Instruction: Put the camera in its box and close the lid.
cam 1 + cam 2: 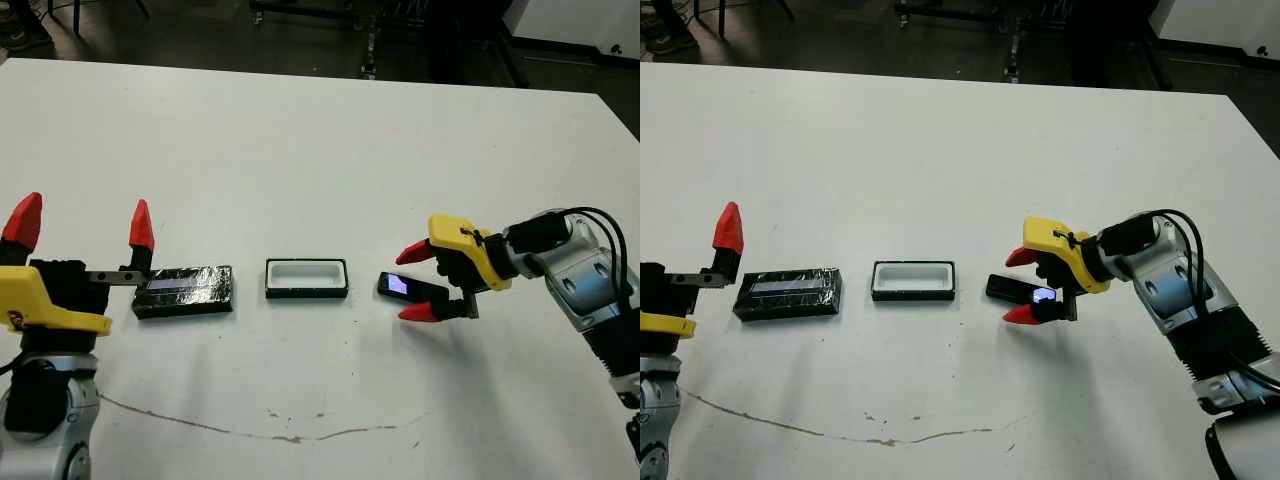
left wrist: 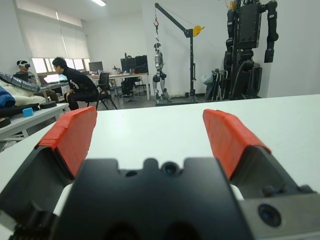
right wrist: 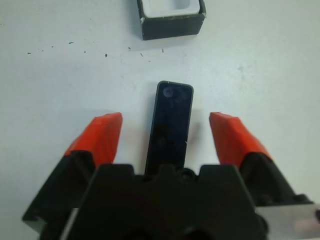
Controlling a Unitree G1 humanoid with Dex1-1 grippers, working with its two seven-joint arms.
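The camera, a slim black bar with a small bluish screen, lies flat on the white table just right of the box. The box is a black tray with white lining, standing open. My right gripper is open, low over the table, one red finger on either side of the camera; neither pad touches it. The lid, a glossy crinkly black slab with a pale strip, lies left of the box. My left gripper is open and holds nothing, raised at the lid's left end.
A thin brown mark runs across the table near its front edge. The table's far edge meets dark floor. Beyond the table, the left wrist view shows a seated person, desks and a hoist.
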